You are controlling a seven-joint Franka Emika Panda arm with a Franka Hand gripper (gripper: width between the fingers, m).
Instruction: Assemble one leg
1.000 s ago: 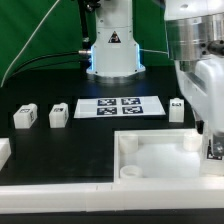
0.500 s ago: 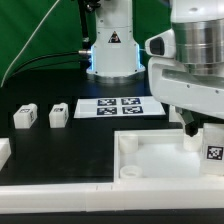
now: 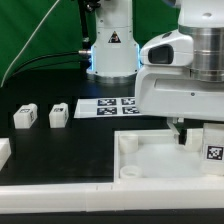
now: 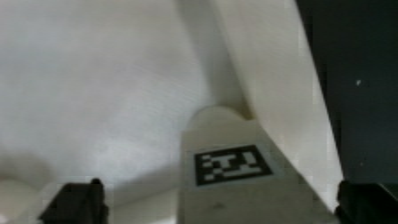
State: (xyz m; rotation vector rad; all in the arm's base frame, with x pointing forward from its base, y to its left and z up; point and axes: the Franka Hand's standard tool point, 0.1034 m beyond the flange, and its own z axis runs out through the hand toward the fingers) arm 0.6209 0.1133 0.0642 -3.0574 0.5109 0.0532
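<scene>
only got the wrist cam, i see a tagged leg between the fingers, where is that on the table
Observer: That leg sits at the exterior view's right end of the white tray. The gripper is over it with its jaws apart.
Operator: any other legs out there
Observer: Two loose legs stand side by side on the table at the exterior view's left, well apart from the tray.
Operator: anything else near the tray
Observer: The marker board lies flat just behind the tray, partly hidden by the arm.
</scene>
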